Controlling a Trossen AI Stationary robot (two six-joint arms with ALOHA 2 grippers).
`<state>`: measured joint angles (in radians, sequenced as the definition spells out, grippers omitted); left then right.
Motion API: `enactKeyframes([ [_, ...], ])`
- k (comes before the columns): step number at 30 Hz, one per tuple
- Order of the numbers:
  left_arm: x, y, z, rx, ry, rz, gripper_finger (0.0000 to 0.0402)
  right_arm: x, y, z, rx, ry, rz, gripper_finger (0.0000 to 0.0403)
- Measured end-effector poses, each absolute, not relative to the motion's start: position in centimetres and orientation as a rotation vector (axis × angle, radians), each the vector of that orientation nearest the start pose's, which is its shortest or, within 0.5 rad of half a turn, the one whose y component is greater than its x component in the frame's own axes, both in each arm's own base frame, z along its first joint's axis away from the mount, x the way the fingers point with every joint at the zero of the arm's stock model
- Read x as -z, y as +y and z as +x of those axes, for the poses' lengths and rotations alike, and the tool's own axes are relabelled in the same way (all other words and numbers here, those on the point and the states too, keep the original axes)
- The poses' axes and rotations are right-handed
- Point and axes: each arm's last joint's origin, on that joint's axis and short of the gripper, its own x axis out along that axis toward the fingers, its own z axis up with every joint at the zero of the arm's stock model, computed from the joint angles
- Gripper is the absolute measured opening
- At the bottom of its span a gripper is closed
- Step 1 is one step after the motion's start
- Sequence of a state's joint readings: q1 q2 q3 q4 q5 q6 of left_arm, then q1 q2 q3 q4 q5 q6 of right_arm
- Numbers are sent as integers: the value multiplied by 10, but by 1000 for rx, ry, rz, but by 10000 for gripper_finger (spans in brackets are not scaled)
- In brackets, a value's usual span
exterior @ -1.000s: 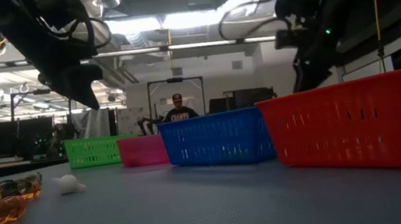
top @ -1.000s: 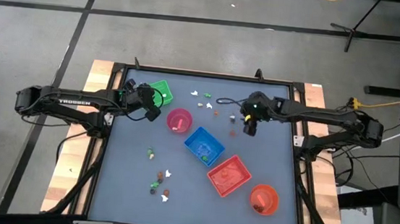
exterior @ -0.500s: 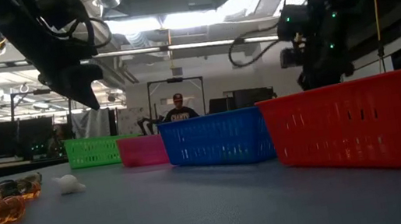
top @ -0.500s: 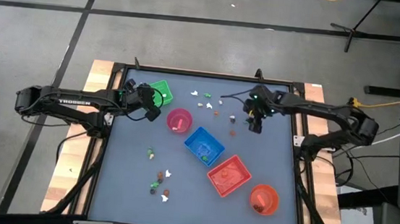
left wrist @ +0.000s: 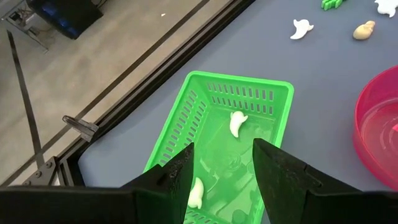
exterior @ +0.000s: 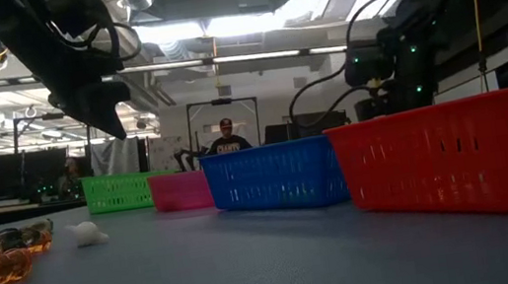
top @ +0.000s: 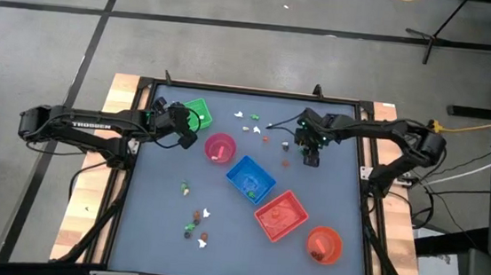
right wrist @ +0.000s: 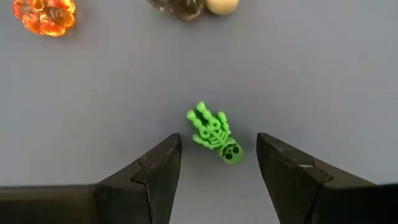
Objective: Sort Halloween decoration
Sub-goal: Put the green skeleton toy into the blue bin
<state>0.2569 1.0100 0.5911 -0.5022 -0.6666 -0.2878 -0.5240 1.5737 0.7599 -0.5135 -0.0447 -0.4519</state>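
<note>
Along the near edge of the table I see an orange bowl toward the near right corner and a loose bunch of trinkets left of centre: white, dark, orange-brown bits lying on the mat. One step further in, a red tray, then a blue tray with small pieces inside, then a pink bowl, all in a diagonal line running toward the far left. Green tray sits near the far left corner, white ghost trinket lying in it plus a couple more pale pieces. My left gripper hangs right over that tray, fingers spread, nothing between them. My right gripper is toward the far right of the table, pointing down at the mat, fingers spread wide with a green skeleton trinket lying flat in the gap, not touched by either finger. Just past it an orange pumpkin piece, a dark clear piece and a pale round one, all apart from the skeleton. More white and green trinkets scattered along the far edge between the two grippers. In the low view a person stands in the room beyond the table
</note>
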Motion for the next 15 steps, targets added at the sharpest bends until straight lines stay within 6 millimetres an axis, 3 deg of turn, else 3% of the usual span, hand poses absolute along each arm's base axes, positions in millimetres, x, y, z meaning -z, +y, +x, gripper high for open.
enactKeyframes([
  [10,-210,64,172,-978,799,-54,148,-135,-127,223,108,1332,-7,210],
  [15,-210,64,172,-978,799,-55,148,-134,-127,223,92,1325,5,170],
])
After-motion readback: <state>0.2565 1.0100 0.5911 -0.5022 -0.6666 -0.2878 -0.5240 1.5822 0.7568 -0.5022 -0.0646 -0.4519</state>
